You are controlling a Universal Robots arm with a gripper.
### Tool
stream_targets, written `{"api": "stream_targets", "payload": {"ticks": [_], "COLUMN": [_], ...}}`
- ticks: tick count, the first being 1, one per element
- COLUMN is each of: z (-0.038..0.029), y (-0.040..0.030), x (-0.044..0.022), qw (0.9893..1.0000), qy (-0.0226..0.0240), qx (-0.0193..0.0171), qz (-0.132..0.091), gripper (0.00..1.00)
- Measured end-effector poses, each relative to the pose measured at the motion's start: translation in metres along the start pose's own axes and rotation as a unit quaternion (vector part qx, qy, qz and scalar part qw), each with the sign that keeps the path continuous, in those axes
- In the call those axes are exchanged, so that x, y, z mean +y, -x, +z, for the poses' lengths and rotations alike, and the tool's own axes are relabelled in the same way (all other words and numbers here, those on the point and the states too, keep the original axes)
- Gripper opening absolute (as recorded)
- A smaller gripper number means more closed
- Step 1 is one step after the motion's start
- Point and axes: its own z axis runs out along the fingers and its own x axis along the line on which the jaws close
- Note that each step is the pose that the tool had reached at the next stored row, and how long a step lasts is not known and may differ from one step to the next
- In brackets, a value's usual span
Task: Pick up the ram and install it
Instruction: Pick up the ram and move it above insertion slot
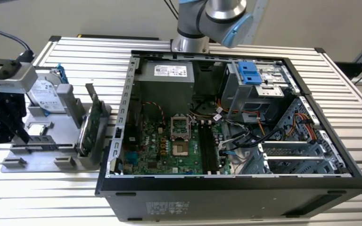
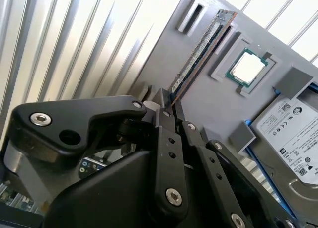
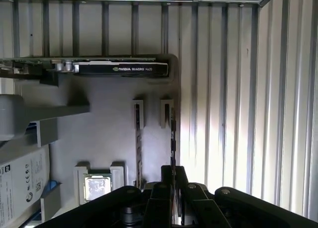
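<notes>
Fingers (image 3: 165,177) closed down to a thin gap, pinching ram (image 3: 172,131) at near end | ram upright on edge above grey tray (image 3: 114,118), beside CPU (image 3: 97,187) | tray on worktop (image 1: 344,94), exterior view's left of PC case (image 1: 231,197)

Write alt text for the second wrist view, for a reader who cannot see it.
A black pincer grips one end of a slim dark ram stick held on edge above a grey holder tray. Beside it sit a square silver processor chip and a silver hard drive with blue rails, all on a ribbed metal table.
</notes>
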Motion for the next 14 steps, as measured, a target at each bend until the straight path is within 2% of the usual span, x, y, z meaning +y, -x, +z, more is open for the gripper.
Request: {"api": "stream_targets", "payload": {"ticks": [14], "z": [-0.014], "y": [0.0002], "x": [0.0002], "qw": [1.0], "qy": [0.0], "qx": [0.0], "qz": [0.0], "gripper": [0.0]}}
